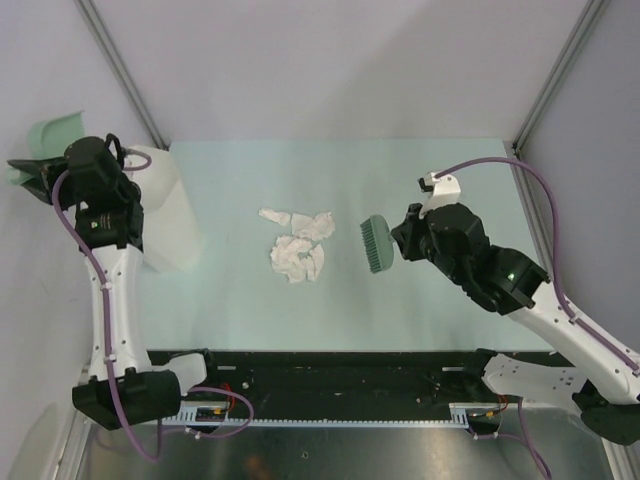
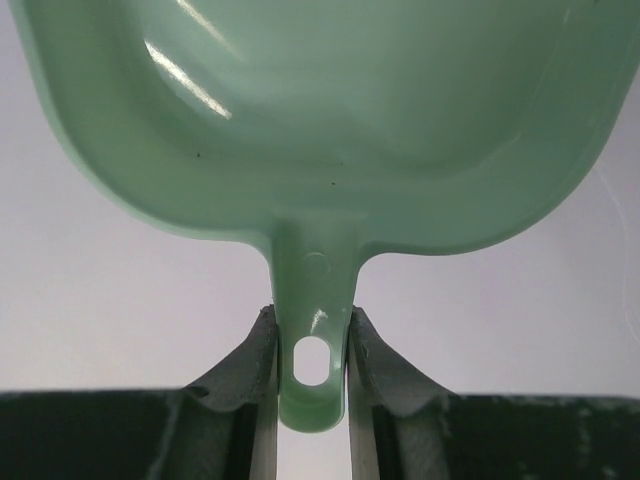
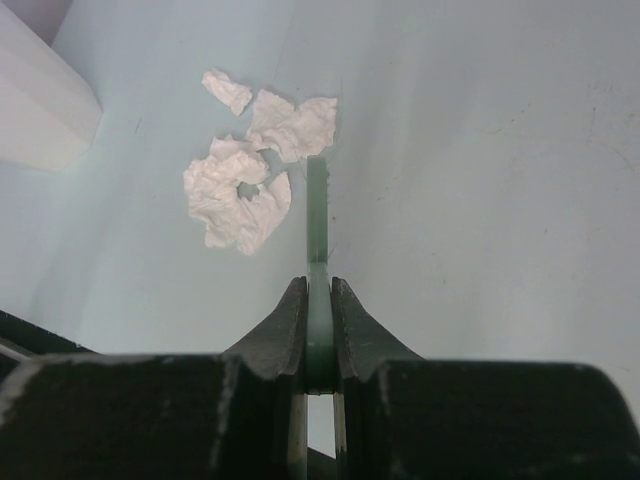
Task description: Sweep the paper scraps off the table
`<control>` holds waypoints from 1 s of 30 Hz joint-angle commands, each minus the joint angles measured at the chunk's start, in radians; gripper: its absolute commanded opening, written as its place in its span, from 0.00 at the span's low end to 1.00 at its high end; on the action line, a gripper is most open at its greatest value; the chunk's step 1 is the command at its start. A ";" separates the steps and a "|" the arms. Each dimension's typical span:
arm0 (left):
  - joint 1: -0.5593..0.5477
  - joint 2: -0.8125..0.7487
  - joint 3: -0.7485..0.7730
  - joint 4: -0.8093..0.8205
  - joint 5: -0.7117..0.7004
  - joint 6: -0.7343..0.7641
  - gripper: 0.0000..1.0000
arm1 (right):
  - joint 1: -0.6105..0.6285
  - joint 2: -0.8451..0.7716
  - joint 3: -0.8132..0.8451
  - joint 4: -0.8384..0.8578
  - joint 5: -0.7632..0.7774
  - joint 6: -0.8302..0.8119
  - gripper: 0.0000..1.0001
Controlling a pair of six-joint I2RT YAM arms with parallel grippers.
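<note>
The right gripper is clamped on the handle of a dark green brush, which points away from it over the table. Near the brush, on its left, the paper scraps lie in a loose cluster of crumpled white wads, with a small gap between. Farther left stands a white bin. Beyond the bin, the left gripper pinches the handle of a pale green dustpan, well apart from the scraps
</note>
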 commanded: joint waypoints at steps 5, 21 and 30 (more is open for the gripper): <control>-0.150 0.096 0.339 0.125 0.128 -0.069 0.00 | -0.002 0.069 0.003 0.168 -0.096 -0.001 0.00; -0.508 -0.031 0.112 -0.163 0.370 -1.093 0.00 | -0.218 0.859 0.070 1.238 -0.436 0.686 0.00; -0.517 -0.102 -0.121 -0.328 0.602 -1.362 0.00 | -0.212 1.288 0.503 0.976 -0.474 0.814 0.00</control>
